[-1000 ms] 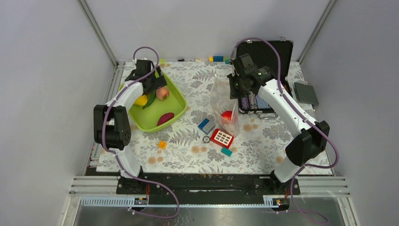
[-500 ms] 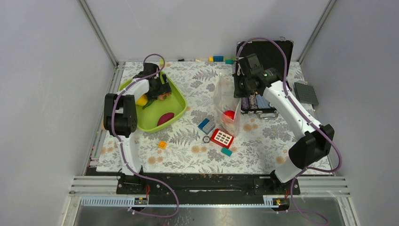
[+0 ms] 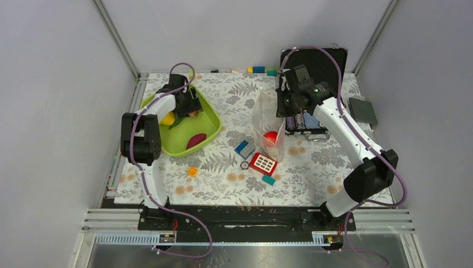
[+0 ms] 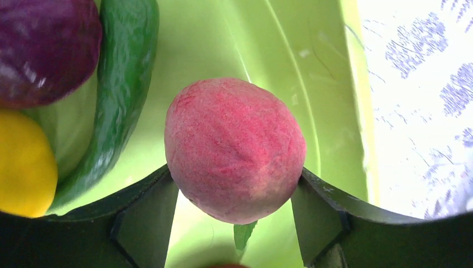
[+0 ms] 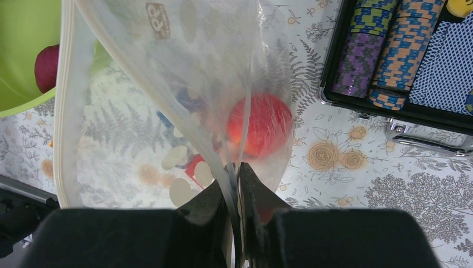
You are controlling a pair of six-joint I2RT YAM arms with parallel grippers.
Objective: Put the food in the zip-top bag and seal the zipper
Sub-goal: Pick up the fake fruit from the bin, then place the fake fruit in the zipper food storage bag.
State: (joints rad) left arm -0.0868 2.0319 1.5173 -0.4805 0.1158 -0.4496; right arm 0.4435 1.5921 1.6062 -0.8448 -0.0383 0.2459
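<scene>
My left gripper (image 4: pixel 234 172) is down in the lime-green tub (image 3: pixel 211 118), with both fingers pressed on the sides of the pink peach (image 4: pixel 234 148). A yellow lemon (image 4: pixel 22 162), a purple onion (image 4: pixel 44 50) and a long green vegetable (image 4: pixel 120 84) lie beside it. A dark red piece (image 3: pixel 195 139) lies lower in the tub. My right gripper (image 5: pixel 237 167) is shut on the edge of the zip-top bag (image 5: pixel 167 84) and holds it upright with its mouth open. The whitish zipper (image 5: pixel 64 111) runs along the mouth. A red food piece (image 5: pixel 262 125) lies inside the bag.
An open black case of poker chips (image 3: pixel 304 120) stands right of the bag. Coloured blocks (image 3: pixel 244 148), a red and white block (image 3: pixel 263 163) and an orange block (image 3: pixel 192 171) lie in front of the bag. A grey baseplate (image 3: pixel 362 110) lies at the far right.
My left gripper came down around the peach. My right gripper shifted slightly right, still holding the bag.
</scene>
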